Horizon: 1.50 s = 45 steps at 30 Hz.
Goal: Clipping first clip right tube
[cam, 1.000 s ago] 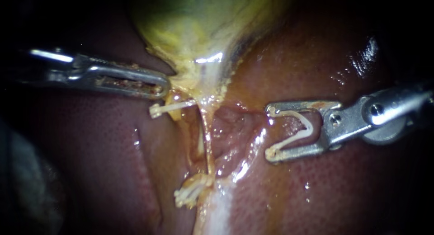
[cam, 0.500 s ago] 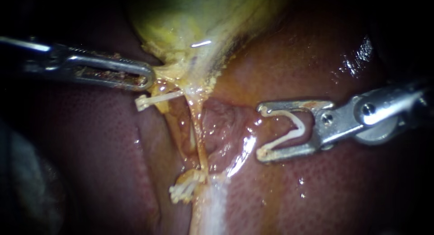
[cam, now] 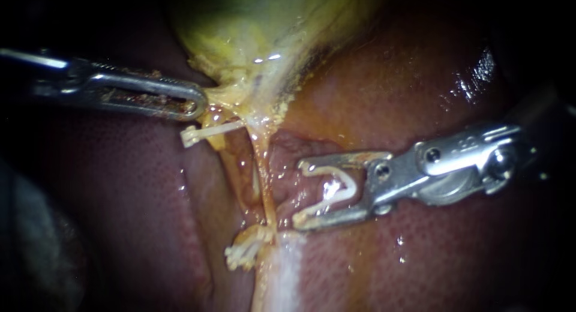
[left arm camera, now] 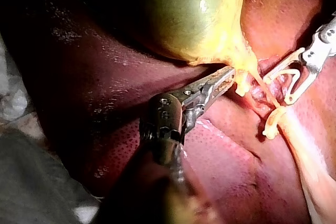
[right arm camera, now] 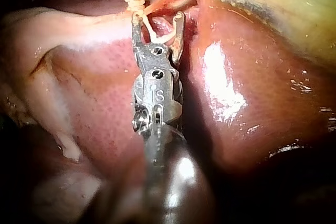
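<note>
Held the gallbladder [cam: 252, 30] by the yellow tissue at its neck with the left instrument [cam: 199, 102], shaft lying almost level from the left, tool clenched on that tissue. Angled the right instrument [cam: 302, 195] in over the liver [cam: 420, 78], shaft sloping down toward the middle, wrist bent, tool spread wide yet grasping an open clip [cam: 343, 189] between its two halves. Showed the right tube [cam: 323, 195] as a glistening strand at the mouth of that spread tool; could not tell whether it lay within the clip's legs. Showed, on the thin tube alongside, an upper clip [cam: 204, 132] near the neck and lower clips [cam: 245, 253] bunched farther down.
</note>
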Tool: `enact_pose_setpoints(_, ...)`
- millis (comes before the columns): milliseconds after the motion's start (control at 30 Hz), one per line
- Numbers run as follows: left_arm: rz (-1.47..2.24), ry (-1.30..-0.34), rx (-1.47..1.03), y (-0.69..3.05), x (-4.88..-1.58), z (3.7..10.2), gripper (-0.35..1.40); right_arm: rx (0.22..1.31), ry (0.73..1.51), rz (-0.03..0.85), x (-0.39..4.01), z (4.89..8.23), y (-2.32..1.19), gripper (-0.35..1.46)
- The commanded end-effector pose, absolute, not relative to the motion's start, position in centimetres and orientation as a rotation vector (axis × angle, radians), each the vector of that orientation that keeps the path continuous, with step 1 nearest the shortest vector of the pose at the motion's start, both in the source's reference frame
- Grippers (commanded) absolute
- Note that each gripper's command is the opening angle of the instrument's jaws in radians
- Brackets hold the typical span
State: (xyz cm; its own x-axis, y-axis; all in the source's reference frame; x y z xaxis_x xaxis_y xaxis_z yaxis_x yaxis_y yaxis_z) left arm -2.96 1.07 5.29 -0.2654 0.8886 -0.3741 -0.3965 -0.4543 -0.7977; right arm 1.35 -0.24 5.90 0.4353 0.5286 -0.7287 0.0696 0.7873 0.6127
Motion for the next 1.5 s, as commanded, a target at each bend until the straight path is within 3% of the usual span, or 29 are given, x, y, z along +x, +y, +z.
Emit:
enact_pose_setpoints(33,1.844,-0.724,-1.053,1.07,-2.97,5.29,-0.35,0.638,1.103,0.317,1.38,5.91,-0.25,0.50)
enact_pose_setpoints(533,1.844,-0.721,-1.053,1.07,-3.00,5.31,-0.35,0.748,1.160,0.416,1.63,5.98,-0.37,0.50)
enact_pose_setpoints(1133,1.844,-0.722,-1.053,1.07,-2.99,5.31,-0.35,0.880,1.193,0.362,1.71,5.63,-0.67,0.43)
enact_pose_setpoints(1500,1.844,-0.722,-1.053,1.08,-2.99,5.31,-0.35,0.923,1.162,0.423,1.68,5.62,-0.63,0.17)
